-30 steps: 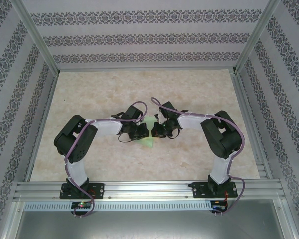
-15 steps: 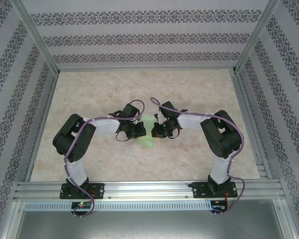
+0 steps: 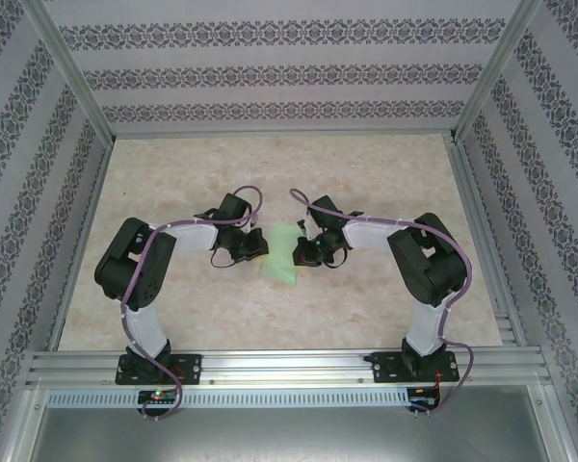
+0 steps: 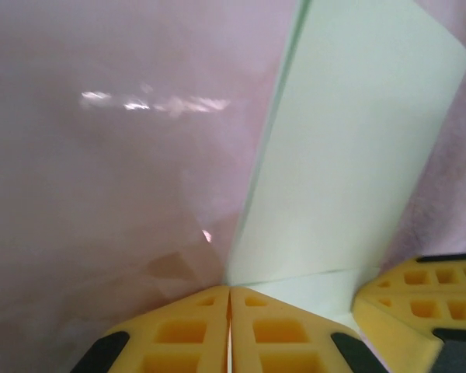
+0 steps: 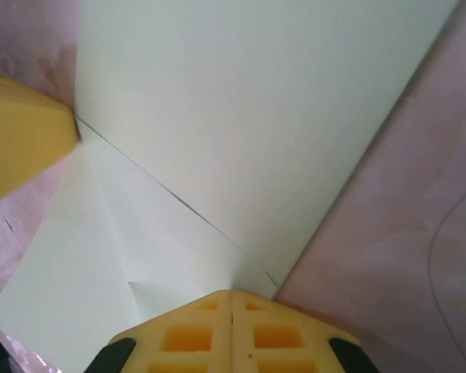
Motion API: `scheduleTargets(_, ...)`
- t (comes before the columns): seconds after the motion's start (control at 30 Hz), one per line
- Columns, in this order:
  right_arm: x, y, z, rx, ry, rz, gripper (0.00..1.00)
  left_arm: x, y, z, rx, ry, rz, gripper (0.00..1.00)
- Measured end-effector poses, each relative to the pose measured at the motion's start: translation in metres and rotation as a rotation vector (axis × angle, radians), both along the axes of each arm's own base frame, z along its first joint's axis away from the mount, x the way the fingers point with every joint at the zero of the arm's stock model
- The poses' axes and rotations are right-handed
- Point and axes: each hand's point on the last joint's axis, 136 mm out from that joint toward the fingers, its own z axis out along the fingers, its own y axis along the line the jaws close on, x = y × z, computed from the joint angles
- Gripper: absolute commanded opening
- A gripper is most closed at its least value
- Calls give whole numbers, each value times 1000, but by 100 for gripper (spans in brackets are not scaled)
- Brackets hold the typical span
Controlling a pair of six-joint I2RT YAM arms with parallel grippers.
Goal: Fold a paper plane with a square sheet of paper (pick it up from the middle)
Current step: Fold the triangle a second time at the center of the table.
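**Closed hands crowd a half-folded sheet: slip or tear likely**

The square sheet of paper (image 3: 283,258), creased and partly folded, lies around the middle of the tabletop (image 3: 385,173), well away from every edge and between the two hands. The left hand (image 4: 230,330) is closed, its tips meeting a corner of the sheet. The right hand (image 5: 231,326) is closed too, its tips at the border where a crease line ends. I cannot tell whether either has paper nipped between its fingers.

If paper is caught and an arm draws away, the thin sheet could tear or the fold could spring open. If the tips only press down, the smooth tabletop may let the sheet slide, so the next crease runs crooked. The hands sit near each other, so their fingertips could also knock together. In the left wrist view one flap looks lifted, and it may flop back once released.
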Motion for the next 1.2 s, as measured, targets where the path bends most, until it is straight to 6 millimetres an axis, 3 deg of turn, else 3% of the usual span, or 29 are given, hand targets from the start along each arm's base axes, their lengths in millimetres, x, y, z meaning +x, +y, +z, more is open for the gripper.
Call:
scheduleTargets(0.17,0,0,0,0,0,0,6,9,1,22,3,-66,0,10)
scheduleTargets(0.37,0,0,0,0,1,0,6,-1,-27,47,-47,-120,-66,9)
scheduleTargets(0.5,1,1,0,-1,4,0,6,-12,-41,41,-68,-96,-92,9)
scheduleTargets(0.8,0,2,1,6,9,-2,6,-25,-46,-1,-28,14,-103,8)
scheduleTargets(1.07,1,0,7,2,10,-32,12,-25,-45,-3,-25,17,-90,7)
scheduleTargets(1.2,4,2,32,30,-33,-45,14,-26,-45,-3,-32,3,-89,7)
